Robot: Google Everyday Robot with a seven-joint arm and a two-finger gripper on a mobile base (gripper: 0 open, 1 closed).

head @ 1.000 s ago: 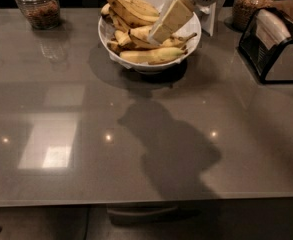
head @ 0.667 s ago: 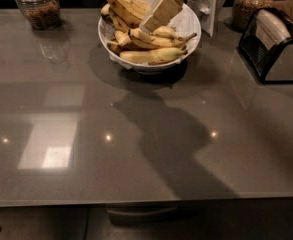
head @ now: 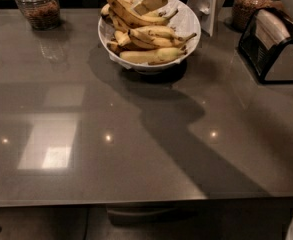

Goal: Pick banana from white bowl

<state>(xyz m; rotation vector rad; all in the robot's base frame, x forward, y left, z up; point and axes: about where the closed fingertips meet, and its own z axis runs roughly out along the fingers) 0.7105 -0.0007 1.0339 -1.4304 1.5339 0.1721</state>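
Across most of the view spreads a glossy grey table (head: 136,149), with pale light patches reflected on its left half and a broad dark shadow running from the near right edge up to the bowl. At the far middle sits the white bowl (head: 191,24), heaped with spotted yellow bananas (head: 153,55). A black napkin holder (head: 273,46) stands far right. A left jar (head: 37,6) and a right jar (head: 251,6) hold brown contents. The gripper (head: 150,0) hangs over the bowl's back rim, down at the topmost banana; whether it is clamped on anything cannot be told.
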